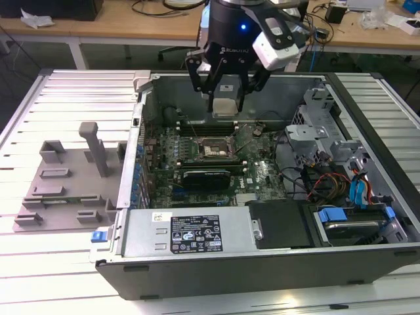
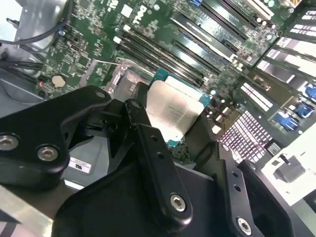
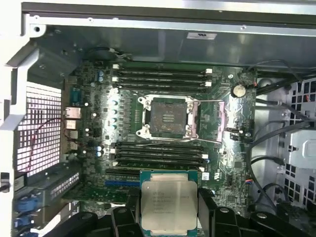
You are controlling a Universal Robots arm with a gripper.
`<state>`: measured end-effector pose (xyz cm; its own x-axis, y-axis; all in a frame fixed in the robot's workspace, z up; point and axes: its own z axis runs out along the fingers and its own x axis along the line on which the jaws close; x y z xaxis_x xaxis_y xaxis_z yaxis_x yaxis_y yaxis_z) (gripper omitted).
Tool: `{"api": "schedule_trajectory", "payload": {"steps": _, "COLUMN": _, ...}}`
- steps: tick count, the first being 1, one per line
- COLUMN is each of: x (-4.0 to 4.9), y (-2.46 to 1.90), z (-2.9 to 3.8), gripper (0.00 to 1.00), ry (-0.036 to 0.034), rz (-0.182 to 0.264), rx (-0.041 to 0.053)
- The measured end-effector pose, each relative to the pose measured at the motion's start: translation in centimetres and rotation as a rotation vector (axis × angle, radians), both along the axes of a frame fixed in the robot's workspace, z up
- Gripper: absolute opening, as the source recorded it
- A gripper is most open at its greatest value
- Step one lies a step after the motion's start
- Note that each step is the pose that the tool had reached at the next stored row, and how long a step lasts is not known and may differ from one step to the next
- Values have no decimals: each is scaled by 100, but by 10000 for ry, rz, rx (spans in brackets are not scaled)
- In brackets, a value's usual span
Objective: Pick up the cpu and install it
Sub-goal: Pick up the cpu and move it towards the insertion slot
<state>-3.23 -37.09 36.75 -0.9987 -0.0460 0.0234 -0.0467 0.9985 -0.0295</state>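
- Hovering with the gripper (image 1: 224, 110) over the open computer case (image 1: 141, 233), near its far wall in the exterior view, above the rim and clear of the motherboard (image 3: 222, 163).
- Leaving the socket (image 3: 168, 117) uncovered, hemmed on two opposite sides by banks of memory slots (image 3: 160, 79) and on a third by a metal plate swung aside.
- Walled in by case edges on every side of the board, with cables and drive bays crowding the exterior view's right.
- Counting one cpu (image 3: 169, 205), one socket, two banks of memory slots, one coin cell (image 3: 239, 90), and one grey fixture tray (image 1: 62, 190) outside the case at the exterior view's left.
- Closed to the chip's width, pinching the cpu by two opposite edges between black fingers (image 2: 140, 123), silver top facing both wrist views.
- Holding the cpu in the air, apart from the socket and not seated.
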Motion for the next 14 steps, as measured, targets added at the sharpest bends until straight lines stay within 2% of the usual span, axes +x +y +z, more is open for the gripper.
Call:
{"api": "schedule_trajectory", "payload": {"steps": 11, "x": 239, "y": 17, "z": -80, "gripper": 55, "ry": 61, "rz": 0, "rx": -2}}
{"api": "schedule_trajectory", "payload": {"steps": 14, "x": 313, "y": 59, "z": -128, "gripper": 55, "ry": 86, "rz": -3, "rx": -2}}
